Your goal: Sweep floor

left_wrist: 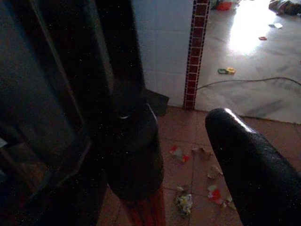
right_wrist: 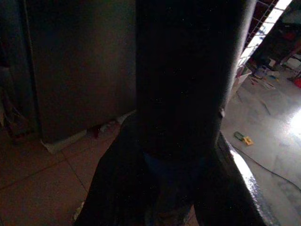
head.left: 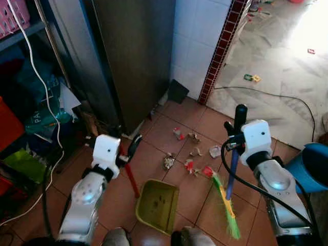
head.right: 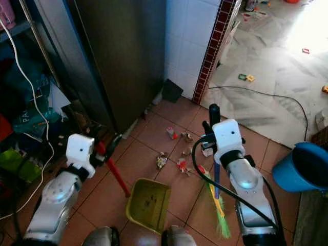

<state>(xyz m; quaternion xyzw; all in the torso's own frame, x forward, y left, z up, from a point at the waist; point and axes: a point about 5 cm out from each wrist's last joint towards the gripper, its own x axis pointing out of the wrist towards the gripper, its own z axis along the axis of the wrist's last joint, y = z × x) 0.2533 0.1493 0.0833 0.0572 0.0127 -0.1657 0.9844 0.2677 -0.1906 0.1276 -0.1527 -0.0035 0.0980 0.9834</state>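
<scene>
One broom [head.left: 229, 202] and one yellow-green dustpan [head.left: 156, 203] stand on the tiled floor [head.left: 169, 133], with about seven scraps of litter [head.left: 190, 154] scattered just beyond them. The right hand [head.left: 233, 134] is clamped around the broom's blue pole; the left hand [head.left: 128, 151] is open around the dustpan's red handle [head.left: 131, 177]. The left wrist view brings the litter closer; the head views add a blue bucket [head.right: 302, 166] at the right

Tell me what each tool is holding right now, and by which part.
The left tool holds nothing yet; its fingers are open around the top of the yellow-green dustpan's red handle. The right tool grips the broom high on its blue stick.
</scene>
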